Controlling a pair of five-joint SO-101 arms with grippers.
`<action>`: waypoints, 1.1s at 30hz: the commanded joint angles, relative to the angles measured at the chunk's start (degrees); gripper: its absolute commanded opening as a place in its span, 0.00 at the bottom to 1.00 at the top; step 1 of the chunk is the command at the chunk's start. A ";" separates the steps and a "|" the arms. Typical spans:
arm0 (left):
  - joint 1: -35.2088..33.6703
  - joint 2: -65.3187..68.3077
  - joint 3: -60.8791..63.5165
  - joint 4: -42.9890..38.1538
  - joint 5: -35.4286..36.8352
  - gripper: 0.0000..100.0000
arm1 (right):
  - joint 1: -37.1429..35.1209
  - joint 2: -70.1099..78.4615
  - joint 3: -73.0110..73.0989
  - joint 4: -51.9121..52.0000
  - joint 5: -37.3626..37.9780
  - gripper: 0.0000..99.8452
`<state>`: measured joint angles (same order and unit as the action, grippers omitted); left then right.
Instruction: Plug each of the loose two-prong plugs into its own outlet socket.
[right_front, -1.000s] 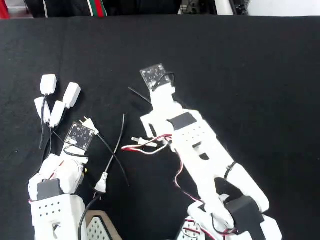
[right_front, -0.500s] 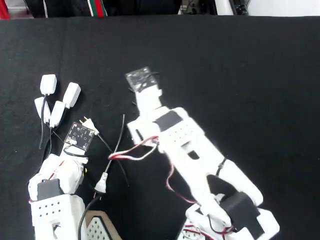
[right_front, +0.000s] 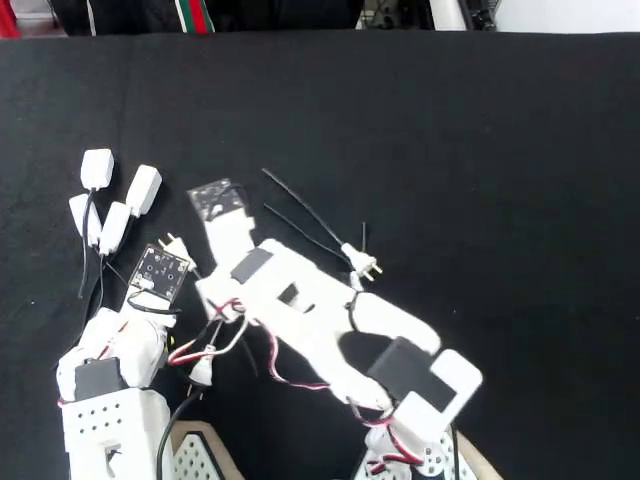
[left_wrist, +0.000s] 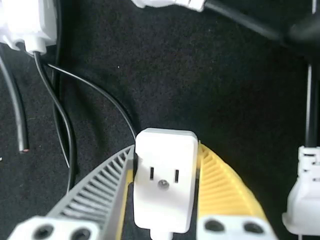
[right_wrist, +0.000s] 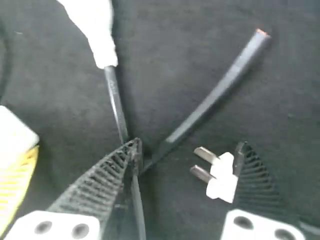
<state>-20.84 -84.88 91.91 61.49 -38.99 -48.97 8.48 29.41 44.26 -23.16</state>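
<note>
Plug (right_wrist: 216, 176) with two bare prongs lies on the black cloth (right_wrist: 190, 60) between the black fingers of my right gripper (right_wrist: 189, 147), which stand wide apart. Its white body touches one finger, and I can't tell whether it leans on that finger or just lies against it. A black cord (right_wrist: 220, 95) with a cut end runs up to the tip of the other finger.

My left gripper (left_wrist: 165, 149) is clamped on a white outlet socket (left_wrist: 165, 185), with the grey finger on one side, the yellow on the other and the slotted face toward the camera. The socket's lower end is out of frame. Another plug body (left_wrist: 304, 197) is cut off at that view's edge, so I cannot see its prongs.

From the high view both sets of fingers are hidden beneath the wrist camera boards (right_front: 218, 198). There I make out a second plug (right_front: 362, 265) just beside the right arm (right_front: 320, 310). A third plug (right_front: 200, 372) lies between the two arms, and four spare sockets (right_front: 143, 188) are bunched on the cloth beyond the left arm (right_front: 110, 370).
</note>
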 joint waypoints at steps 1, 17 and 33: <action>-0.31 -0.35 -0.22 -0.97 0.18 0.03 | -2.81 1.27 -6.11 2.20 -0.97 0.28; -0.75 -0.35 -0.22 -0.97 0.18 0.03 | -0.26 -5.85 -10.24 14.86 -0.53 0.28; -8.75 -0.44 -1.63 -1.49 2.90 0.03 | -7.47 -7.52 5.76 -6.42 -0.97 0.28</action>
<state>-27.43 -84.88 91.91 61.23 -38.20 -55.47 -2.77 36.62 42.24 -23.52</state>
